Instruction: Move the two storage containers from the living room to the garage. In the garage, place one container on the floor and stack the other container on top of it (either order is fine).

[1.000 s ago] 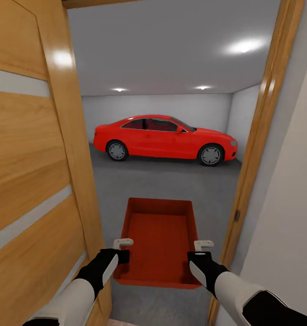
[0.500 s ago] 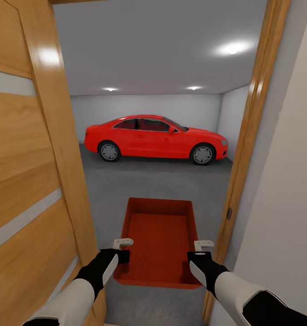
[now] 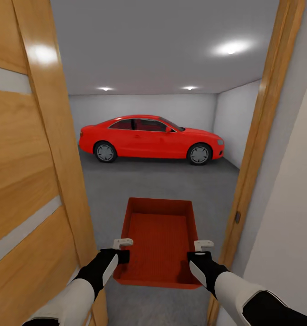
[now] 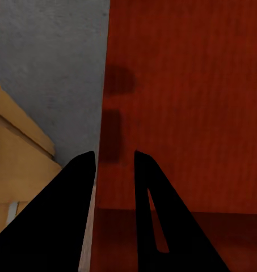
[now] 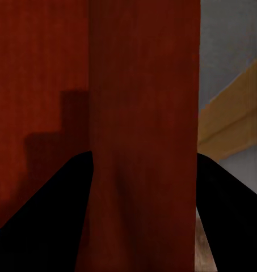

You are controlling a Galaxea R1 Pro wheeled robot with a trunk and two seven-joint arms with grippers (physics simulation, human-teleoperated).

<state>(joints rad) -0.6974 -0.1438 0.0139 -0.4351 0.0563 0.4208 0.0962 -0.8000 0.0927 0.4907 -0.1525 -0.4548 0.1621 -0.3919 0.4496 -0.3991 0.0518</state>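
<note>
Storage container (image 3: pixel 158 242), orange-red, open-topped, at lower centre of head view, carried level in doorway over grey floor (image 3: pixel 162 181). Left gripper (image 3: pixel 121 250) clamped on its left wall; black fingers (image 4: pixel 154 215) straddle wall in left wrist view. Right gripper (image 3: pixel 202 251) clamped on right wall; wall (image 5: pixel 142 141) between its fingers. Wooden door (image 3: pixel 31 172) fills left side, door frame (image 3: pixel 262 131) at right. Red car (image 3: pixel 148 139) at centre, by garage's far wall. Ceiling spotlights (image 3: pixel 230 47) upper right.

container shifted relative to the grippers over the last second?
No. The container sits the same between the left gripper and right gripper; only the door frame and car shifted, so the camera moved.
</note>
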